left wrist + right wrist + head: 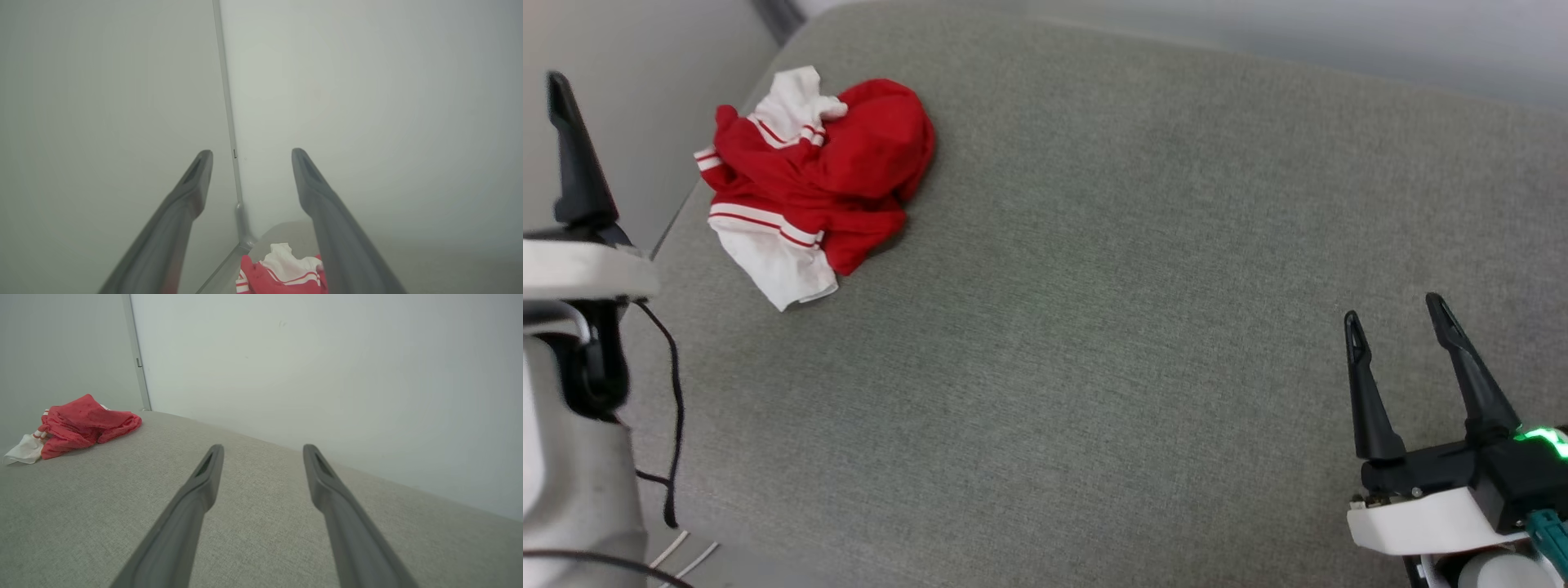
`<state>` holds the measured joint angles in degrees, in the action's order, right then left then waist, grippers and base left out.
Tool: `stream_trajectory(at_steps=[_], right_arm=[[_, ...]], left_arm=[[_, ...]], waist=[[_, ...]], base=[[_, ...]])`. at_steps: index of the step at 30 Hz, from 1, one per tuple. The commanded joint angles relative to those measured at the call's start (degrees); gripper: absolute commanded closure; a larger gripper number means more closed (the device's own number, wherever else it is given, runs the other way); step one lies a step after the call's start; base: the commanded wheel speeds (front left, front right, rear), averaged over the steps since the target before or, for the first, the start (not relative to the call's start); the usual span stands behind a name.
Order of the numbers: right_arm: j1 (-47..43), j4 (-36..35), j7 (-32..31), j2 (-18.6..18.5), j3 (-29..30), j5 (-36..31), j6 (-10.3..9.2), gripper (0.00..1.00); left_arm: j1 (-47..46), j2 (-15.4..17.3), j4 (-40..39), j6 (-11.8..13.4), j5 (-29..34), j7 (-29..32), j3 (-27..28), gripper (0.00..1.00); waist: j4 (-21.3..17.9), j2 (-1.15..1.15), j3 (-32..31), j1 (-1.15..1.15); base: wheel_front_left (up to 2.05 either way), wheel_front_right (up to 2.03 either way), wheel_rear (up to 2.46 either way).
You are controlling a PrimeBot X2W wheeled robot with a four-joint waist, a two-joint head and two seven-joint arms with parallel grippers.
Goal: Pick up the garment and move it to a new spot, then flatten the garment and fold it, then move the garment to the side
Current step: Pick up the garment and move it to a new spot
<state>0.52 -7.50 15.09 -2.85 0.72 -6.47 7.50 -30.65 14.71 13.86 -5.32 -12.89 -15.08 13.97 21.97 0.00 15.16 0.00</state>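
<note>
Red garment (833, 171) lies crumpled on grey upholstery (1111, 327) beside pale walls (327, 375).

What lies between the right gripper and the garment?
Nothing. In the head view the stretch from the right gripper to the garment is bare grey fabric surface; the right wrist view shows the same.

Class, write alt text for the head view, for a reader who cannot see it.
A crumpled red-and-white garment lies at the far left of a grey cushion, untouched. The right end effector stands open at lower right, far from it; the left arm rises at the left edge.
</note>
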Motion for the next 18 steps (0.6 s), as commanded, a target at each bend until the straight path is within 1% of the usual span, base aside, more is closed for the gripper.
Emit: stream_trajectory(at_steps=[1, 5, 7, 10, 14, 18], right_arm=[[1.1, -0.5, 0.1, 0.0, 0.1, -0.5, -0.03, 0.00], [3.0, -2.3, 0.1, -0.6, 0.1, -2.1, -0.03, 0.00], [3.9, -3.2, 0.1, -1.1, 0.3, -2.4, -0.03, 0.00], [5.1, -4.5, 0.1, -1.8, 0.3, -2.7, -0.03, 0.00], [6.3, -6.4, 0.1, -2.4, 0.5, -3.1, -0.03, 0.00], [7.1, -7.8, 0.1, -2.7, 0.5, -3.1, -0.03, 0.00]], left_arm=[[-1.7, 0.6, 1.3, -0.3, -0.6, 0.1, 0.1, 0.00], [-9.7, 5.0, 6.9, -1.2, -3.6, 3.1, 0.4, 0.00], [-13.3, 7.5, 9.7, -1.7, -4.4, 4.7, -0.5, 0.00], [-18.0, 11.0, 14.0, -2.0, -6.6, 9.2, -3.0, 0.00], [-22.4, 15.6, 18.0, -2.0, -11.9, 17.8, -9.3, 0.00], [-24.3, 20.6, 19.9, -2.0, -19.9, 28.4, -15.8, 0.00]], waist=[[-2.0, 0.00, 4.7, 0.00], [-3.3, 0.00, 8.8, 0.00], [-3.8, 0.00, 10.6, 0.00], [-4.7, 0.00, 12.9, 0.00], [-5.5, 0.00, 15.7, 0.00], [-6.2, 0.00, 17.8, 0.00]], base=[[0.00, 0.00, 0.00], [0.00, 0.00, 0.00], [0.00, 0.00, 0.00], [0.00, 0.00, 0.00], [0.00, 0.00, 0.00], [0.00, 0.00, 0.00]])
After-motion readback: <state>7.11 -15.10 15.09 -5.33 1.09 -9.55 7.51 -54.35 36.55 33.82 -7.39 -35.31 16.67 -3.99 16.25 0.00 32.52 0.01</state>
